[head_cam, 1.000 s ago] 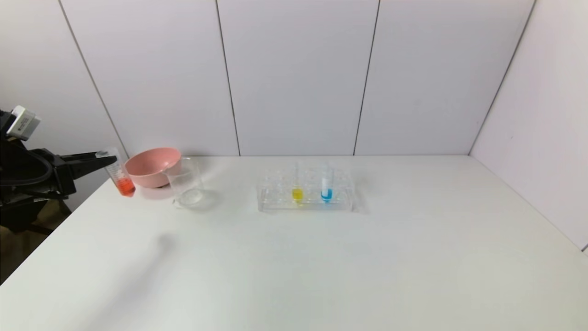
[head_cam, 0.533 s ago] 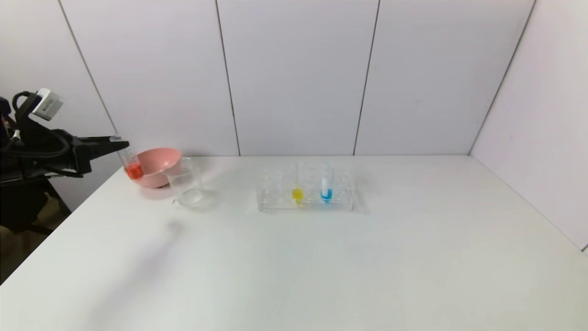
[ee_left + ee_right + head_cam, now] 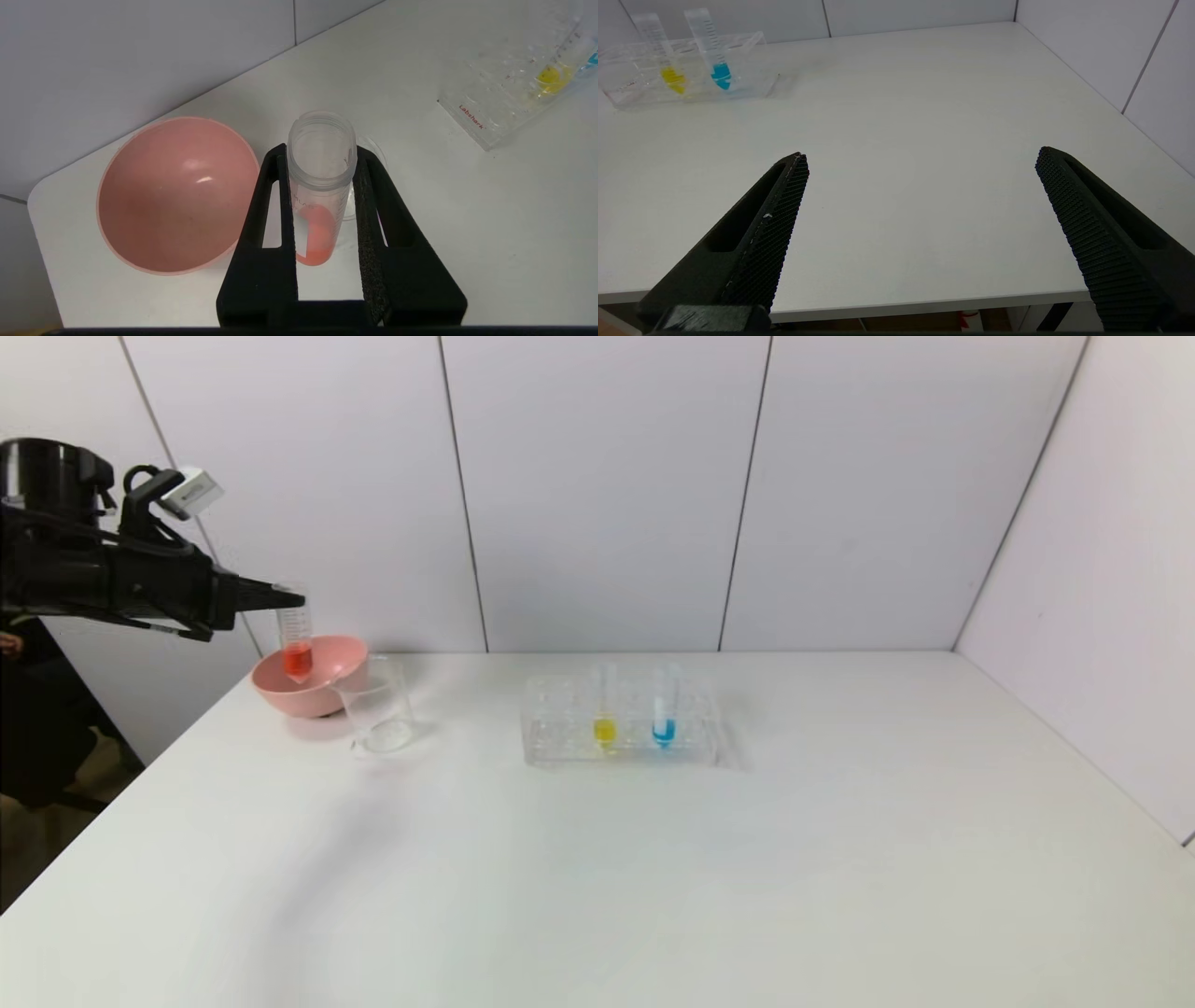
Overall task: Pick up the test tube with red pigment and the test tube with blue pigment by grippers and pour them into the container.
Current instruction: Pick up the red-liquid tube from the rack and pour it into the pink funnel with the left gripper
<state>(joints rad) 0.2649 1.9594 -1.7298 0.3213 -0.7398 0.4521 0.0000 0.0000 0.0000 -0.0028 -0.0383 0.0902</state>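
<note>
My left gripper (image 3: 278, 599) is shut on the test tube with red pigment (image 3: 296, 639), held upright in the air at the table's far left, in front of the pink bowl and just left of the container (image 3: 376, 704), a clear glass beaker. In the left wrist view the tube (image 3: 320, 186) sits between the black fingers (image 3: 373, 200), with the beaker's rim (image 3: 373, 154) just beyond it. The test tube with blue pigment (image 3: 664, 709) stands in the clear rack; it also shows in the right wrist view (image 3: 712, 51). My right gripper (image 3: 920, 161) is open and empty above the table's near edge, outside the head view.
A pink bowl (image 3: 322, 695) sits at the far left beside the beaker. A clear tube rack (image 3: 621, 747) in the middle also holds a tube with yellow liquid (image 3: 604, 714). White wall panels close the back and right. The table's left edge is close to the bowl.
My left gripper has risen and moved right with the red tube, from beside the table's left edge to in front of the pink bowl. The tube has come upright.
</note>
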